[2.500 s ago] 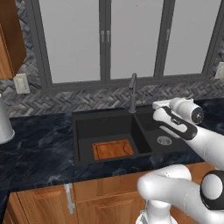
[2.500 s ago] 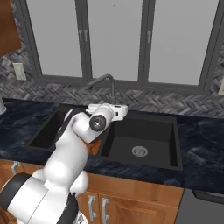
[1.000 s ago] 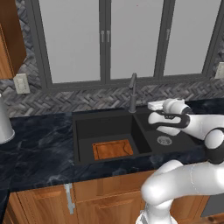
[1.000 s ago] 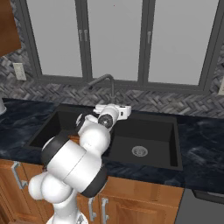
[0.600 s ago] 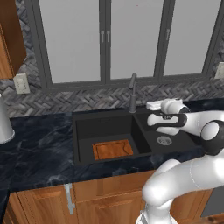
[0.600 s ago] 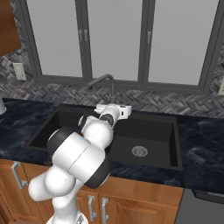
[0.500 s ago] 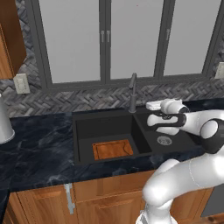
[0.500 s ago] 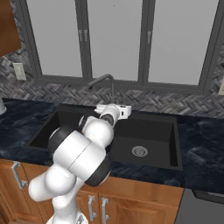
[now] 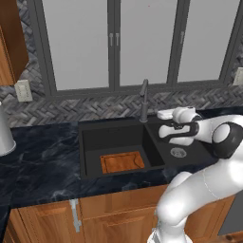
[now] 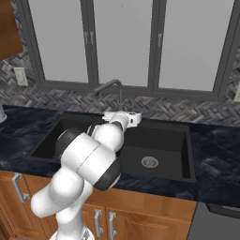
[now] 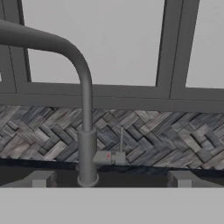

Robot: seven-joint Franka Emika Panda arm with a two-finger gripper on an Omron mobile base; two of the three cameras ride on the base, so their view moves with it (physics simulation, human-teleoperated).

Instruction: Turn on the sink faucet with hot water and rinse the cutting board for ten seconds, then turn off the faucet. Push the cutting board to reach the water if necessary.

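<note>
The dark grey sink faucet (image 9: 144,100) rises behind the divider of the black double sink (image 9: 90,142), its spout reaching over the large basin. On that basin's floor lies the orange-brown cutting board (image 9: 122,163). No water comes from the spout. My gripper (image 9: 163,114) hovers over the small basin, just right of the faucet, pointing at the back wall. In the hand view the sink faucet (image 11: 86,144) stands left of centre with its small side lever (image 11: 114,156) close ahead. My gripper (image 11: 109,179) is open, fingertips (image 11: 41,178) wide apart and empty. The sink faucet (image 10: 112,89) arches left above my gripper (image 10: 123,115).
A round silver drain (image 9: 178,152) sits in the small basin below my hand. Dark marble counter (image 9: 38,161) surrounds the sink, with a herringbone backsplash (image 11: 175,131) and grey window frames behind. A metal cylinder (image 9: 3,137) stands at the far left. Wooden cabinets run below.
My hand has crept left over the small basin toward the faucet, and the elbow has risen and come inward. The jaws have stayed open. The board has not moved.
</note>
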